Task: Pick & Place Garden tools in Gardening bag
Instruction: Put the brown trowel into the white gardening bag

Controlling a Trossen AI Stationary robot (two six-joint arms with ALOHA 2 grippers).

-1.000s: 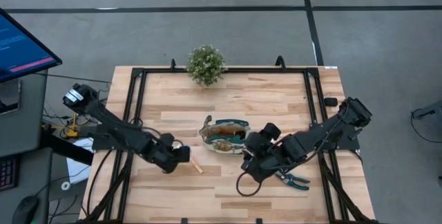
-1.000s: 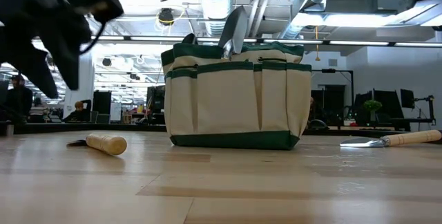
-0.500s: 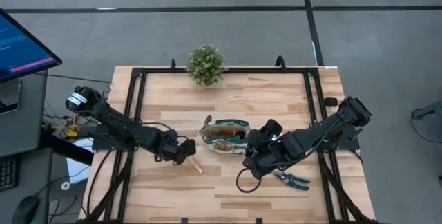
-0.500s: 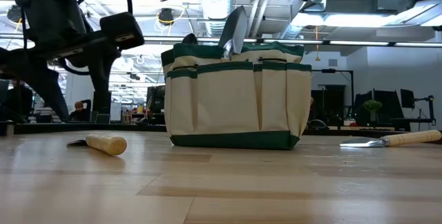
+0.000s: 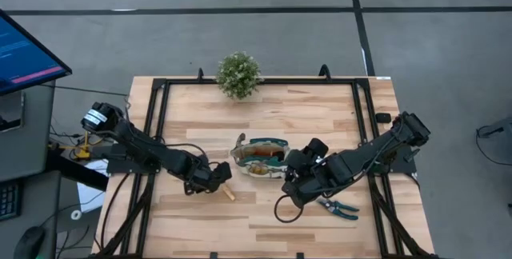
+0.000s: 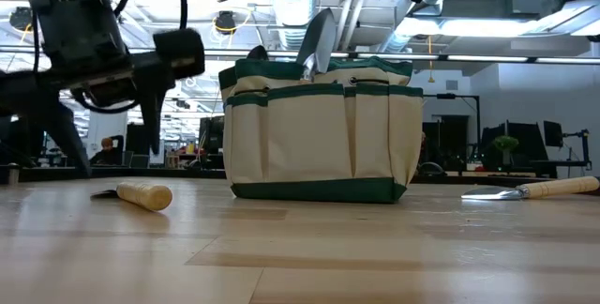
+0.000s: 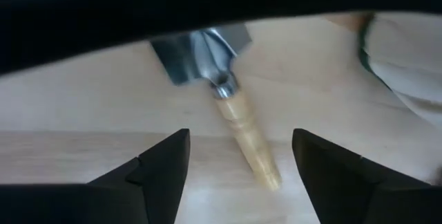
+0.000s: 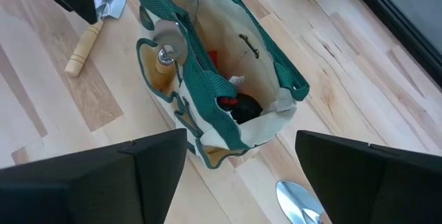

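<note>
The bag (image 5: pixel 260 157) stands near the middle of the table (image 5: pixel 264 115), its mouth open upward. The right wrist view looks down into it: a red-and-black item, apparently the glove (image 8: pixel 242 104), lies at the bottom of the main compartment, though too little of it shows to be sure. A trowel stands in an outer pocket, blade end (image 8: pixel 166 52) up in that view; in the low view a silver blade (image 6: pixel 317 41) rises above the bag's rim.

Outside the bag, one trowel (image 5: pixel 226 189) lies flat on the table on the left arm's side. Its wooden handle and blade show in the left wrist view (image 7: pixel 235 113). Another trowel (image 6: pixel 534 190) lies flat on the far side of the bag in the low view. The shears (image 5: pixel 340 207) lie on the table just beside the right arm.

The left gripper (image 5: pixel 214 177) sits directly over the loose trowel. Its fingers (image 7: pixel 162 162) are spread wide, one on each side of the handle, and touch nothing; it holds nothing.

The right gripper (image 5: pixel 290 185) hovers above the table close to the bag, aimed at its open mouth. Its fingers (image 8: pixel 155 158) are also spread apart and carry nothing.

A potted plant (image 5: pixel 238 74) stands at the table's far edge, well apart from the bag.
</note>
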